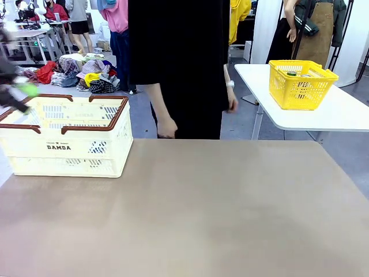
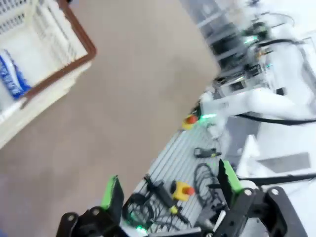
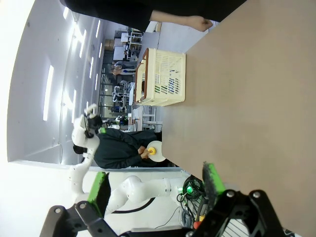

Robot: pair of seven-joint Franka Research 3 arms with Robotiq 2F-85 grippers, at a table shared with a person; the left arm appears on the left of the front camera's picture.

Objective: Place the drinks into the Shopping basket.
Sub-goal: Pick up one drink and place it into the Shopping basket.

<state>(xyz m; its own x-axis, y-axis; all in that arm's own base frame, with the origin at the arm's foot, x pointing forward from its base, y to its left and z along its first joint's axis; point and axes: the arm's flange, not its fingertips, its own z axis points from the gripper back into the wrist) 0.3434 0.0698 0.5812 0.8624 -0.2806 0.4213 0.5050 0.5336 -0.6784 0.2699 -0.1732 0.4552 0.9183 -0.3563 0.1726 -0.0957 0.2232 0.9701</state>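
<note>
At the worktop's (image 1: 202, 208) left end, the left tool (image 2: 170, 190) hangs tilted over the bare brown surface beside the Shopping basket (image 1: 66, 141). Its jaws are spread wide with nothing between the green pads. From the front it is only a dark blur with a green smear by the basket's left rim. The right tool (image 3: 155, 187) is likewise wide open and empty, looking along the worktop toward the basket and well apart from it.

Inside the basket, the left wrist view shows one blue can (image 2: 12, 74) with white print, too blurred to read. A person (image 1: 179, 57) in black stands at the worktop's far edge, both hands hanging down. Behind and to the right, a yellow basket (image 1: 300, 83) sits on a separate white table (image 1: 346, 115). Past the worktop's near edge lie black cables (image 2: 202, 173) and a yellow button box (image 2: 182, 188) with a red cap.

The Shopping basket's near wall reads "DAMDA" in black.
</note>
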